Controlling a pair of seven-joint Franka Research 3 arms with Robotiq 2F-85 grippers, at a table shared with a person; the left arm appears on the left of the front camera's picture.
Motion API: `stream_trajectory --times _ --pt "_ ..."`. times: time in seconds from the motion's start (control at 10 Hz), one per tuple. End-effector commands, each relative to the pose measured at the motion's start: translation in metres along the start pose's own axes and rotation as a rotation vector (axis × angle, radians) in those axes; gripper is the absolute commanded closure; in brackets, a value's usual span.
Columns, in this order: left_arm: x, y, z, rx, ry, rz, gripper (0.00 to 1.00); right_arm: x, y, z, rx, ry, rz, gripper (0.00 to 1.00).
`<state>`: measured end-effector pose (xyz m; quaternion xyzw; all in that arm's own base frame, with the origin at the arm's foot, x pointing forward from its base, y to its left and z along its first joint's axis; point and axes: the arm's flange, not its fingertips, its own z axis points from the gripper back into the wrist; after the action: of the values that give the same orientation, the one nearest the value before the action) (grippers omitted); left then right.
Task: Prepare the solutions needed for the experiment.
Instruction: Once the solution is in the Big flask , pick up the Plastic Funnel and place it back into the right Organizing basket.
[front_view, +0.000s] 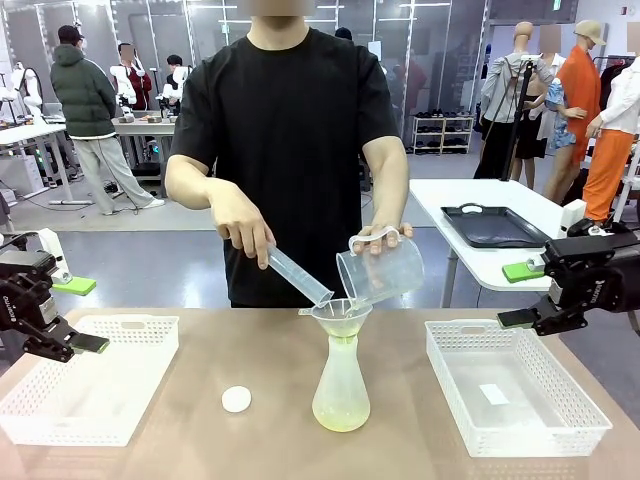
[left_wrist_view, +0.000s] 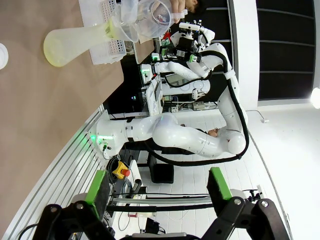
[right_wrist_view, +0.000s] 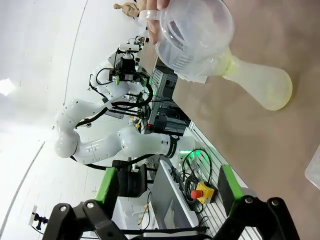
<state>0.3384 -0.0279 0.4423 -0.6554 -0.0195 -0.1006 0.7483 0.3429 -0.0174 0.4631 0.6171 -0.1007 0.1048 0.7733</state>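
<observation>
A clear conical flask (front_view: 341, 385) stands at the middle of the table with a funnel (front_view: 341, 315) in its neck. The solutions (front_view: 340, 414) lie as a pale yellow layer in its base. The person tips a graduated cylinder (front_view: 297, 275) and a clear beaker (front_view: 383, 268) over the funnel. My left gripper (front_view: 82, 315) hangs open above the left basket, holding nothing. My right gripper (front_view: 518, 294) is open above the right basket. The left wrist view has the flask (left_wrist_view: 75, 42) far beyond the open gripper (left_wrist_view: 157, 190). In the right wrist view the flask (right_wrist_view: 265, 85) lies beyond the open gripper (right_wrist_view: 168, 187).
A white basket (front_view: 40, 400) sits at the table's left and another white basket (front_view: 590, 425) at its right. A small white round stopper (front_view: 236, 399) lies on the table left of the flask. A black tray (front_view: 495, 227) rests on a white table behind.
</observation>
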Motion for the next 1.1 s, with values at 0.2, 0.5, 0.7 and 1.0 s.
stream_trajectory --times 0.2,0.5,0.7,1.0 --pt "-0.0018 -0.0011 0.0020 -0.006 0.009 -0.007 0.00 0.0002 0.0005 0.0002 0.002 0.000 0.001 0.00" --pt "-0.0018 -0.0011 0.0020 -0.006 0.009 -0.007 0.00 0.0002 0.0005 0.0002 0.002 0.000 0.001 0.00" --pt "-0.0018 -0.0011 0.0020 -0.006 0.009 -0.007 0.00 0.0002 0.0005 0.0002 0.002 0.000 0.001 0.00" --pt "-0.0018 -0.0011 0.0020 -0.006 0.009 -0.007 0.00 0.0002 0.0005 0.0002 0.002 0.000 0.001 0.00"
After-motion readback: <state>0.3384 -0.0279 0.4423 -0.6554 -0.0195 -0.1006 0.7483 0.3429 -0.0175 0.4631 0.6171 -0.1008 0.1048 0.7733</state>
